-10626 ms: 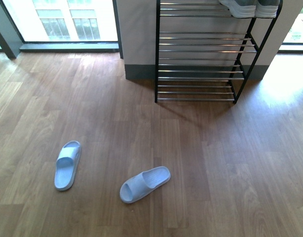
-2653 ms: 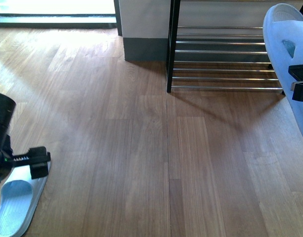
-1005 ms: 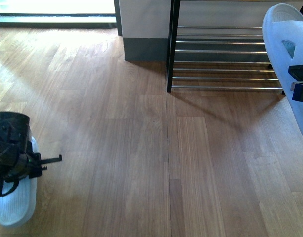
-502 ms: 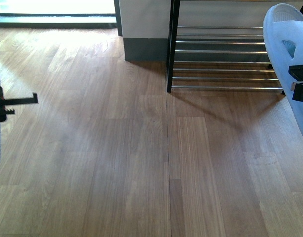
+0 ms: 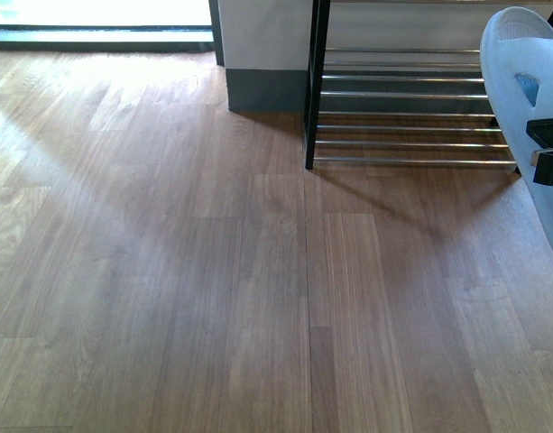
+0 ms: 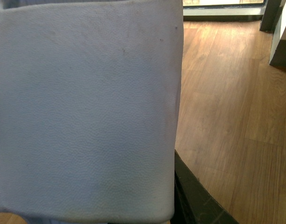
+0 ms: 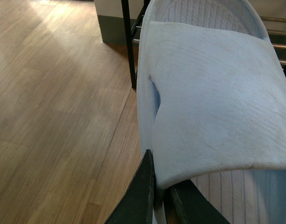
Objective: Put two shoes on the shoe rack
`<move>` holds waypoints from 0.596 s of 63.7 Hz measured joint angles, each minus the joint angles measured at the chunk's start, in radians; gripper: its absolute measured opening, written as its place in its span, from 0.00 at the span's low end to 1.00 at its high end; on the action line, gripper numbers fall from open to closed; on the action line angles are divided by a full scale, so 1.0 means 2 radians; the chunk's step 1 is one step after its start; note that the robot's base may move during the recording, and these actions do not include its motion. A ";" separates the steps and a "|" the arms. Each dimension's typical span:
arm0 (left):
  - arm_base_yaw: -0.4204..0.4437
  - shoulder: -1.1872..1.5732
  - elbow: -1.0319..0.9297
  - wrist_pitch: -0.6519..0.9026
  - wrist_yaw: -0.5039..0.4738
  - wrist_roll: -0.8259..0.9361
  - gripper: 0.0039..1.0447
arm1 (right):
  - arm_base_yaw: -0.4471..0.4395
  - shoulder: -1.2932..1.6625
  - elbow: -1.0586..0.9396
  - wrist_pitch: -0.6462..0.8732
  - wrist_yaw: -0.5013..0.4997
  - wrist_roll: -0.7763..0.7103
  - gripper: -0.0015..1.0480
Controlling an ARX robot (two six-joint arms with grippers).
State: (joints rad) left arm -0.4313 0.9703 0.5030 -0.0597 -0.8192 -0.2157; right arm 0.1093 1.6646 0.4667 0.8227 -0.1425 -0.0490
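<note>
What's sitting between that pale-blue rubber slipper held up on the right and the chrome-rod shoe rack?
Nothing. The front view shows only bare wooden floor between the pale-blue rubber slide and the black-framed chrome-rod rack.

Daylight glares from the window [image 5: 96,11], streaking the floor [image 5: 168,271]; the rack [image 5: 312,90] casts soft shadow.

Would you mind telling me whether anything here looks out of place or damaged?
Nothing looks spilled or damaged. The right gripper pinches one pale-blue slide at its strap, so it hangs tilted near the shoe rack; the other slide fills the left wrist view, with faint dark specks on its strap.
</note>
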 joint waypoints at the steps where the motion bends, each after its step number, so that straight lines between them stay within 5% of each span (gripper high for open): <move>1: 0.000 -0.001 0.000 0.000 -0.001 -0.001 0.02 | 0.000 0.000 0.000 0.000 0.000 0.000 0.02; 38: -0.002 0.000 -0.001 -0.002 -0.002 -0.009 0.02 | 0.000 -0.001 0.000 0.000 0.000 0.000 0.02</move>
State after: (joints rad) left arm -0.4358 0.9703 0.5018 -0.0639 -0.8223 -0.2329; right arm 0.1089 1.6634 0.4660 0.8227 -0.1421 -0.0486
